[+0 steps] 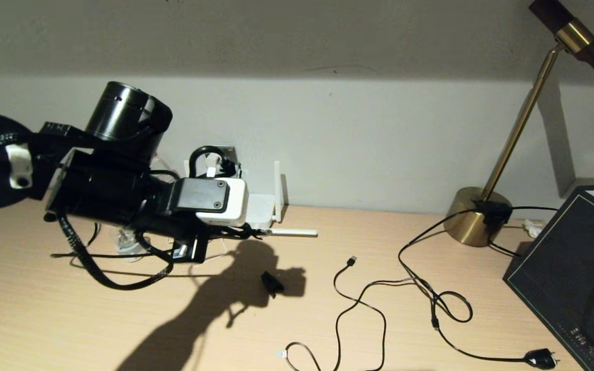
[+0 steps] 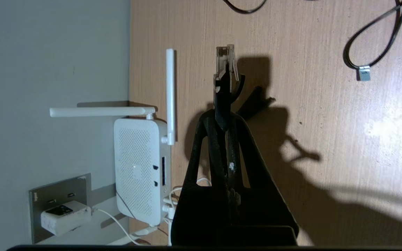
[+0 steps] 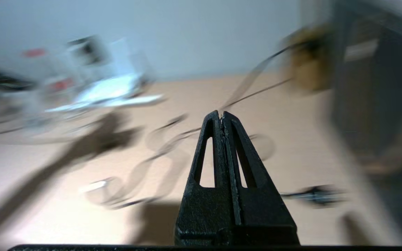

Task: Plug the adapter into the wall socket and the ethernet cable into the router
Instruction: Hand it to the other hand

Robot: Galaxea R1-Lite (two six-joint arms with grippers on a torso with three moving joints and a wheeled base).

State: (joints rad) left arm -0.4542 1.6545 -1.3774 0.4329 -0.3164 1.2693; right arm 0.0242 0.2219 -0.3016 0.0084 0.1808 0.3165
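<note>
The white adapter (image 2: 65, 216) sits plugged in the grey wall socket (image 2: 59, 190), its thin white cord trailing to the router (image 2: 136, 167). The router lies flat against the wall with its dark ports facing the table. My left gripper (image 2: 223, 120) is shut on the black ethernet cable just behind its clear connector (image 2: 225, 61), which sticks out past the fingertips over the table, beside the router and apart from it. In the head view my left arm (image 1: 121, 190) covers most of the router (image 1: 262, 208). My right gripper (image 3: 222, 116) is shut on nothing above the table.
A small black clip (image 1: 272, 283) lies in the arm's shadow. A thin black USB cable (image 1: 351, 261) and the black lamp cord with its plug (image 1: 539, 357) snake over the table's middle and right. A brass lamp base (image 1: 475, 216) and a dark box (image 1: 570, 257) stand at right.
</note>
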